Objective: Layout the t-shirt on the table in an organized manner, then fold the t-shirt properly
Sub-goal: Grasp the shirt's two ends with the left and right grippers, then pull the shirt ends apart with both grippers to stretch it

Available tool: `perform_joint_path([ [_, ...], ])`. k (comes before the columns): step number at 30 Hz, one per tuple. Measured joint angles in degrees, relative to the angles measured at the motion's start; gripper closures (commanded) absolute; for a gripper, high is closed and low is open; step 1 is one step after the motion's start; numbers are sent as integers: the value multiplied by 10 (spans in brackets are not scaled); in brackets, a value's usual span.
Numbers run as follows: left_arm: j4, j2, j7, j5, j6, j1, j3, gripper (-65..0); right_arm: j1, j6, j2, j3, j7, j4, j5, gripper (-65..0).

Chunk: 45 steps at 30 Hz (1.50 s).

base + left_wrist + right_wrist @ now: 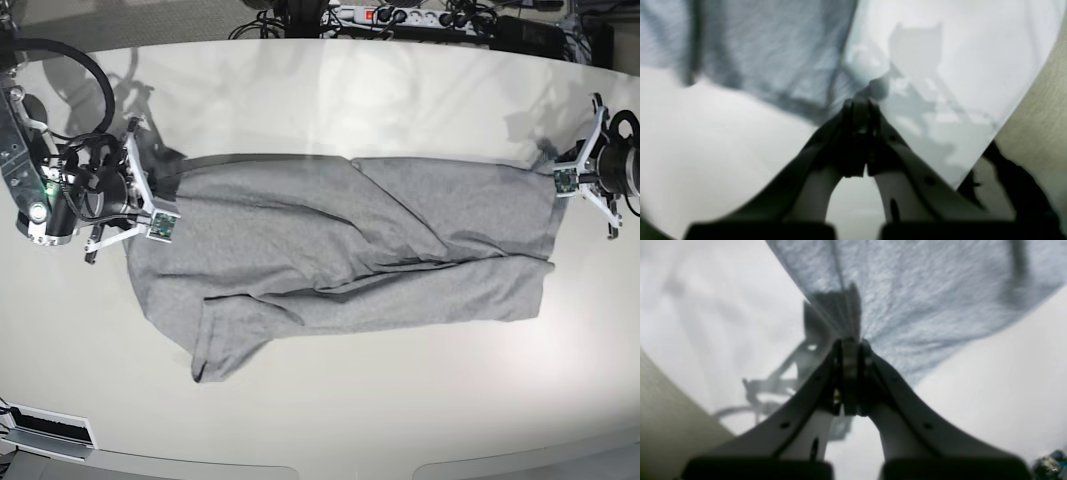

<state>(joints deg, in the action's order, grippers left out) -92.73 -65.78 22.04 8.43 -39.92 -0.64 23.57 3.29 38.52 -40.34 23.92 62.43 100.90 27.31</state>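
Note:
The heather-grey t-shirt (340,250) lies stretched sideways across the middle of the off-white table (400,410), with diagonal creases and a loose flap folded toward the front left. My left gripper (556,176) is at the shirt's right end, in the base view, and is shut on the cloth's corner. The left wrist view shows its tips (860,104) pinching the grey fabric (773,43). At the shirt's left end my right gripper (166,196) is shut on the edge. Its tips (850,344) clamp the cloth (923,290) well above the tabletop (1007,380).
A power strip with cables (400,14) lies beyond the table's far edge. The curved table edge and the floor (1040,110) are close beside my left gripper, and the floor (666,413) is close beside my right one. A white device (45,430) sits at the front left corner.

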Motion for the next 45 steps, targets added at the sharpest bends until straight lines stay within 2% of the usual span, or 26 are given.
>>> perform_joint_path([
  [2,-18,-18,-4,-1,0,0,0,0,0,0,-22,0,2,36,27,0],
  [4,-29,-32,-10,0,0,0,0,0,1,-2,-34,0,1,63,27,0],
  [9,-20,-31,-20,-3,0,2,0,0,0,-9,-31,0,-29,68,28,0],
  [10,-19,-28,-28,-3,0,5,0,-29,0,-18,-30,0,-34,68,28,0],
  [13,-19,-16,-38,-9,0,10,0,-307,-1,-36,-27,0,-33,68,27,0],
  [14,-15,-9,-38,-14,0,10,0,-370,-3,-40,-27,0,-34,68,27,0],
  [15,-7,0,-39,-21,0,9,0,-388,-7,-40,-27,0,-35,68,27,0],
  [18,37,33,-50,-42,0,8,0,-387,-23,-40,-24,0,-47,68,26,0],
  [22,107,74,-106,-74,3,-1,0,-386,-35,-41,-15,0,-48,68,25,0],
  [28,198,136,-127,-83,4,-43,4,-386,-41,-44,3,0,-51,68,22,0],
  [32,239,158,-126,-85,4,-85,39,-377,-41,-44,14,0,-52,68,23,0],
  [35,258,161,-135,-99,-2,-110,84,-269,-41,-44,13,0,-52,68,23,0],
  [37,270,161,-148,-106,-8,-128,118,-157,-41,-44,13,0,-52,68,23,0],
  [39,276,163,-161,-121,1,-135,143,-23,-41,-44,13,0,-52,68,22,0],
  [40,276,163,-161,-127,2,-138,151,0,-41,-44,13,0,-52,68,22,0],
  [45,240,154,-115,-145,-5,-148,160,0,-32,-44,13,0,-52,68,3,0],
])
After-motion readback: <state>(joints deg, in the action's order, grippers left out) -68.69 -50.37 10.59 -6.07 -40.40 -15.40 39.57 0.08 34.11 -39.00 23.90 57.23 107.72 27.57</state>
